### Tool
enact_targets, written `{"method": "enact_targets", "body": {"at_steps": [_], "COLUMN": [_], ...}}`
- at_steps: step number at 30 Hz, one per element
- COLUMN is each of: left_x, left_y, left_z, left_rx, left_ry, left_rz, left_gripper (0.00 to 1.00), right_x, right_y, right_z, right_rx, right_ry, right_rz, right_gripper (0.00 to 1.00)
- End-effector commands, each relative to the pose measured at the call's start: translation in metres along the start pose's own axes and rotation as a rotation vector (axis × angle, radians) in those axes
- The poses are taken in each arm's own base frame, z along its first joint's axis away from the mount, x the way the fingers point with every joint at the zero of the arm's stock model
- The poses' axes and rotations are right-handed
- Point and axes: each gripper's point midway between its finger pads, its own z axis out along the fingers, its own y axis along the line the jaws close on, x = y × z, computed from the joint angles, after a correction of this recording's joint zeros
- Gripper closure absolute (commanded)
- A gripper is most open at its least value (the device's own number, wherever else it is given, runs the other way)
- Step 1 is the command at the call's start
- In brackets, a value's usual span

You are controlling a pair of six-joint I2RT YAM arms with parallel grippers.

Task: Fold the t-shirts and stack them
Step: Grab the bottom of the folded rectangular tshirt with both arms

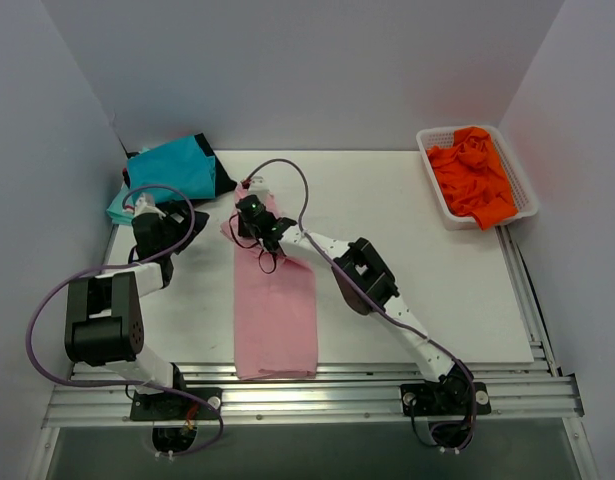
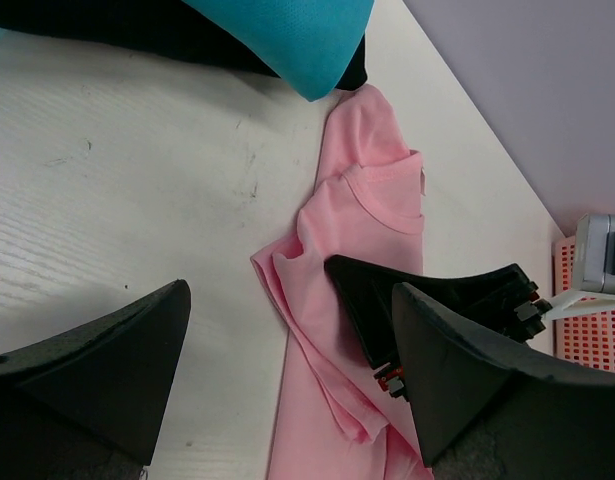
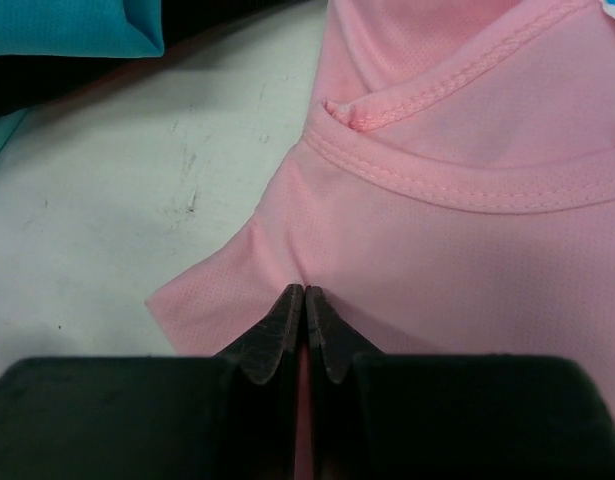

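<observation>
We see the light pink t-shirt (image 1: 275,300) as a long narrow strip in the middle of the table, with its collar at the far end. The right gripper (image 3: 305,305) is pressed together and pinches the cloth just below the collar seam. The left gripper (image 2: 287,300) is spread wide and holds nothing, left of the shirt. The top view shows the crumpled orange shirts (image 1: 472,172) in the white basket (image 1: 434,205).

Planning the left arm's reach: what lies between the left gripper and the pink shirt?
Only bare table between left gripper and pink shirt, clearest in the top view.
</observation>
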Motion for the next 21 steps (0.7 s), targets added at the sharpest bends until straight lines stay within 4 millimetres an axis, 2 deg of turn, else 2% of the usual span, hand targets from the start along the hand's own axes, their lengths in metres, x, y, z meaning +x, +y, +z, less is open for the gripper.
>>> {"method": "enact_targets", "body": {"at_steps": [1, 4, 10, 13, 21], "left_x": [-0.014, -0.014, -0.015, -0.015, -0.015], "left_y": [-0.014, -0.015, -0.014, -0.015, -0.013], "left_z": [0.000, -0.001, 0.001, 0.003, 0.005], "left_rx": [0.067, 0.068, 0.062, 0.064, 0.060], "left_ry": [-0.047, -0.048, -0.050, -0.045, -0.046], "left_rz": [0.010, 0.013, 0.013, 0.014, 0.018], "left_gripper": [0.10, 0.10, 0.10, 0.10, 0.10], "right_x": [-0.065, -0.088, -0.112, -0.113, -0.123], "right_y": [-0.010, -0.021, -0.044, -0.056, -0.107], "right_z": [-0.028, -0.035, -0.043, -0.044, -0.035], "right_rx": [0.054, 0.065, 0.083, 0.098, 0.153], "right_ry": [-0.082, -0.107, -0.131, -0.132, -0.137], "right_rz": [-0.013, -0.006, 0.012, 0.020, 0.059], "right_gripper": [1.00, 1.00, 1.00, 1.00, 1.00]}}
